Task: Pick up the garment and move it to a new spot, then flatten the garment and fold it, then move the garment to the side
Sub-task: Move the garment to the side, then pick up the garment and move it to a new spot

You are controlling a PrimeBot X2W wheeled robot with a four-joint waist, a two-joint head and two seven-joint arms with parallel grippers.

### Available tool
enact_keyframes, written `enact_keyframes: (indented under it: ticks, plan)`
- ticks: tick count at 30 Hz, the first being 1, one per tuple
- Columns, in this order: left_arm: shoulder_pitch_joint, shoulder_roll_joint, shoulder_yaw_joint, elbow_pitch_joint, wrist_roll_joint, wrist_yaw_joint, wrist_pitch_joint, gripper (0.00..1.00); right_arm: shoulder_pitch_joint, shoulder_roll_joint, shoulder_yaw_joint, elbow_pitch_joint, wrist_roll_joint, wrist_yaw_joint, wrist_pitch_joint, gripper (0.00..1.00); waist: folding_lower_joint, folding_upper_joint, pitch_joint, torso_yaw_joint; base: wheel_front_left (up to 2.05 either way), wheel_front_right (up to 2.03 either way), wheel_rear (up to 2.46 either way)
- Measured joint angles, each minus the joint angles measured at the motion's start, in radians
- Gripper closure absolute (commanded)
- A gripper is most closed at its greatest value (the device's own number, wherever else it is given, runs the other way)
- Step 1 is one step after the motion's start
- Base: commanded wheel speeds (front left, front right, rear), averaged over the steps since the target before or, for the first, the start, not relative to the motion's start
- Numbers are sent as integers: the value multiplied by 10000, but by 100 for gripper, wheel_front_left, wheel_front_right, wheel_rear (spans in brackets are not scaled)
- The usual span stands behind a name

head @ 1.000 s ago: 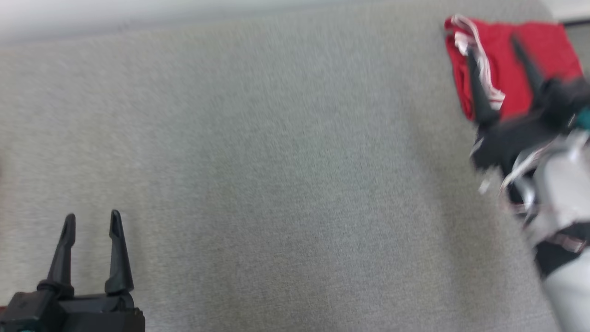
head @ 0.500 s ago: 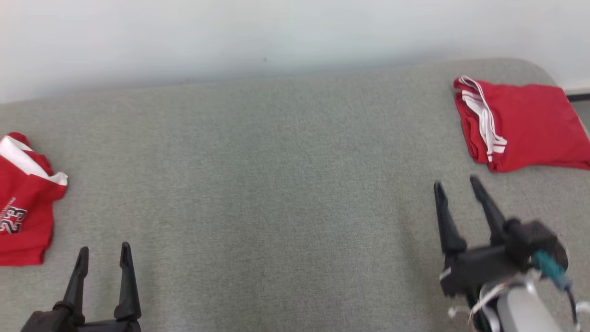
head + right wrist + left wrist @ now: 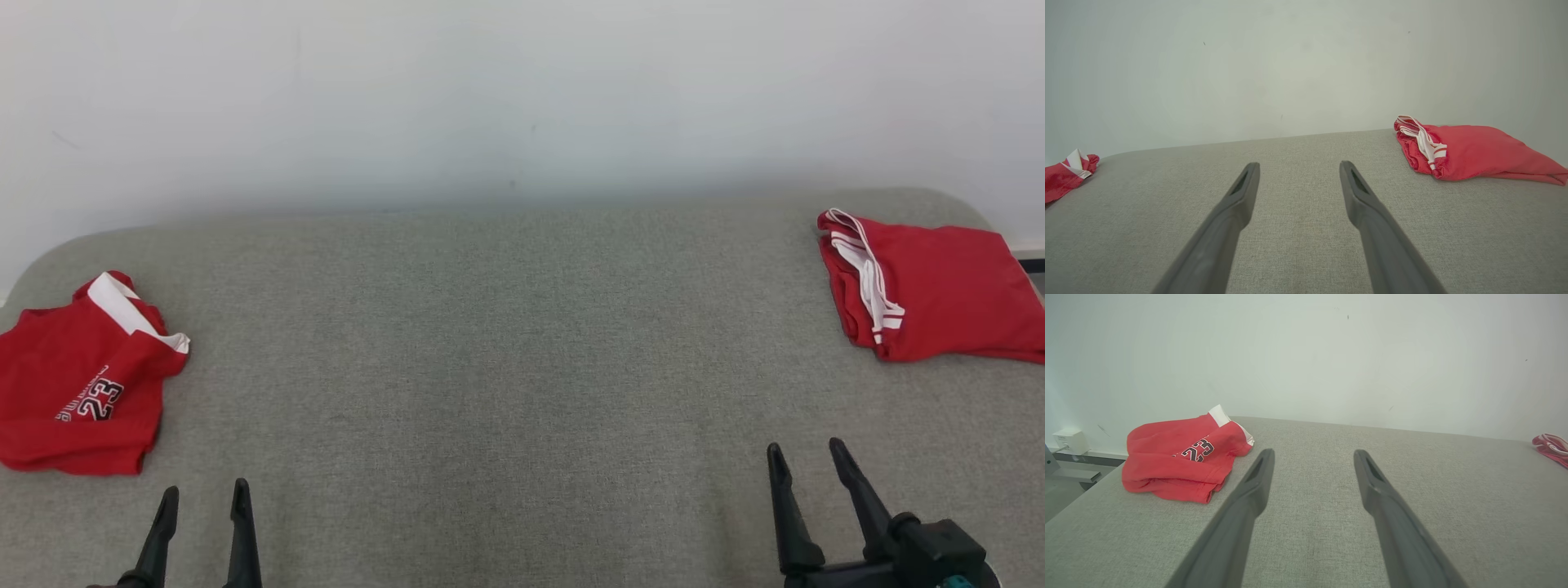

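A folded red garment with white stripes (image 3: 931,282) lies at the far right of the grey padded table (image 3: 490,367); it also appears in the right wrist view (image 3: 1470,153). A crumpled red jersey with a white collar and the number 23 (image 3: 77,388) lies at the far left, seen closer in the left wrist view (image 3: 1182,457). My left gripper (image 3: 204,487) is open near the front edge, right of and nearer than the jersey. My right gripper (image 3: 805,445) is open and empty at the lower right, well short of the folded garment. In both wrist views (image 3: 1313,452) (image 3: 1299,163) the jaws stand apart over bare fabric.
A pale wall (image 3: 522,98) rises right behind the table. The table's back corners are rounded. A white socket box (image 3: 1068,440) sits low on the wall beyond the left end.
The head camera has tilted up, bringing the wall and the left jersey into view. My right gripper has drawn back from over the folded garment to the front right, still open.
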Motion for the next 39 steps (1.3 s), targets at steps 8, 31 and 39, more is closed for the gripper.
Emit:
enact_keyframes:
  ticks: [8,31,39]
  plan:
    - [36,40,-198,276,-50,-98,0,0,492,132,-153,-81,36,0,-94,0,1,1,-245,219,0,0,0]
    - [-117,107,-54,510,19,-73,0,0,604,219,17,25,56,0,-94,0,3,1,-215,926,0,0,0]
    - [-208,265,121,552,17,4,2,0,591,222,115,249,209,0,-142,0,3,1,-195,1841,0,0,0]
